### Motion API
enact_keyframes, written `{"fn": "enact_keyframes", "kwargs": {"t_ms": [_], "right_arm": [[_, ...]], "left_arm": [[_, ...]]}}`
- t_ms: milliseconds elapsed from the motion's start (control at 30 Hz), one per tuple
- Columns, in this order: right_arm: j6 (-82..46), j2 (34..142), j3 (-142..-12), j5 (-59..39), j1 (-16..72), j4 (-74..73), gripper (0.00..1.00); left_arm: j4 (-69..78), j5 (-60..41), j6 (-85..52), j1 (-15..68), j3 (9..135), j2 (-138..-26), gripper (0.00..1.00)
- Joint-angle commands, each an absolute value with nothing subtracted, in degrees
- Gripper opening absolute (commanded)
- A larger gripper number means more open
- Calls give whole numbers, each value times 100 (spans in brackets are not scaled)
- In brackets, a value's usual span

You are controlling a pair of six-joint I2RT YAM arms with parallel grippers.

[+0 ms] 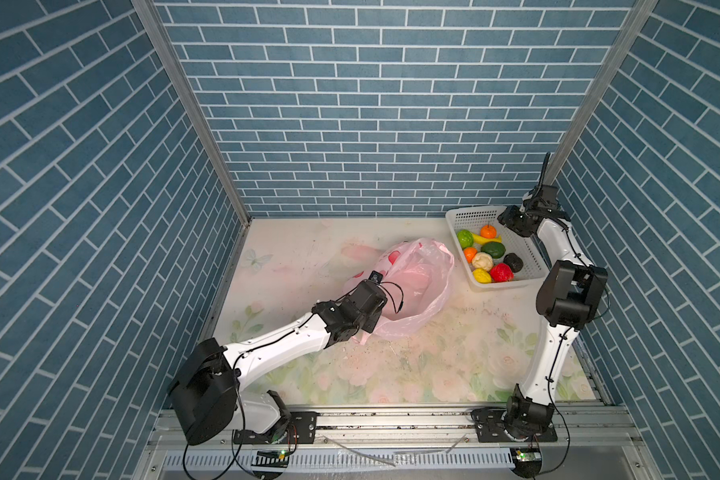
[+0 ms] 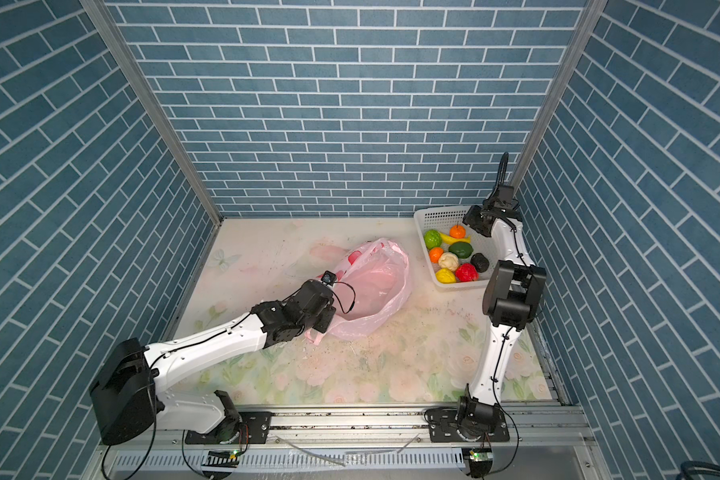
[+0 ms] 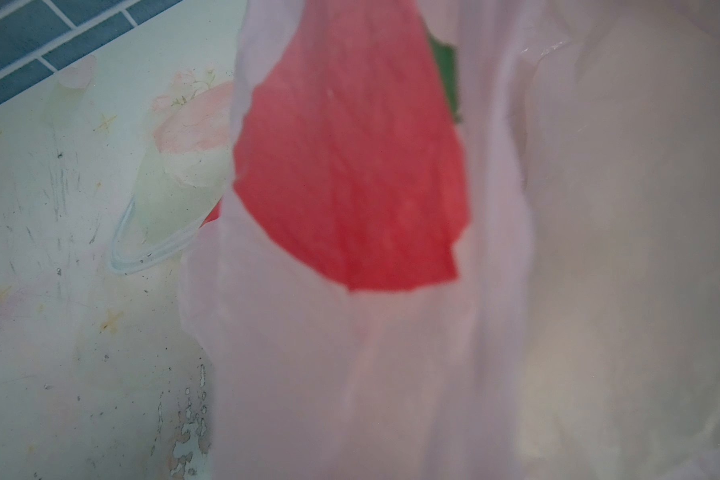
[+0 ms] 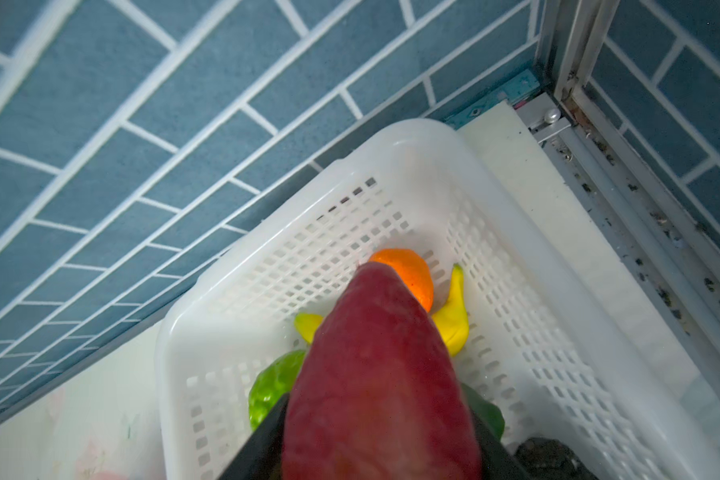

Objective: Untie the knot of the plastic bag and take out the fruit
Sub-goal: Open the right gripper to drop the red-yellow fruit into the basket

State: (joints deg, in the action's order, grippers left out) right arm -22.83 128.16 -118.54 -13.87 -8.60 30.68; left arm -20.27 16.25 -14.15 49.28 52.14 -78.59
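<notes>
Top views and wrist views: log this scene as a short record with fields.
centre: thin translucent pink plastic bag with red prints, lying on floral tabletop, mouth open, no fruit visible inside
far right: white perforated plastic basket, nine toy fruits inside
left gripper: shut at bag's near edge
right gripper: above basket, dark red elongated fruit between its jaws

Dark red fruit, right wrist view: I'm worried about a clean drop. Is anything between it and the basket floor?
No cover or barrier shows. The dark red fruit sits in the right gripper over the open white basket. An orange tangerine, a banana and a bumpy green fruit lie below, so it may land against them.
</notes>
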Motion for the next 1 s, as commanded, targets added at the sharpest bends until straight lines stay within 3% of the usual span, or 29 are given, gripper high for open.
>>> {"fn": "enact_keyframes", "kwargs": {"t_ms": [0,133,533,967], "right_arm": [[-2016,13148,-12365,-1183,-870,3722,69],[-1995,13167,-12402,-1109,-874,3764,77],[-2110,12271,-11523,-1268,-844,3341,79],[-2421,9729,-8231,-1625,-383,2604,80]], "left_arm": [[-1968,1601,-1441,4896,5212,-7895,0],[-1984,1602,-1433,4896,5255,-7948,0],[-1965,1641,-1380,4826,5347,-8094,0],[-823,1325,-619,4071,5557,-8704,0]]}}
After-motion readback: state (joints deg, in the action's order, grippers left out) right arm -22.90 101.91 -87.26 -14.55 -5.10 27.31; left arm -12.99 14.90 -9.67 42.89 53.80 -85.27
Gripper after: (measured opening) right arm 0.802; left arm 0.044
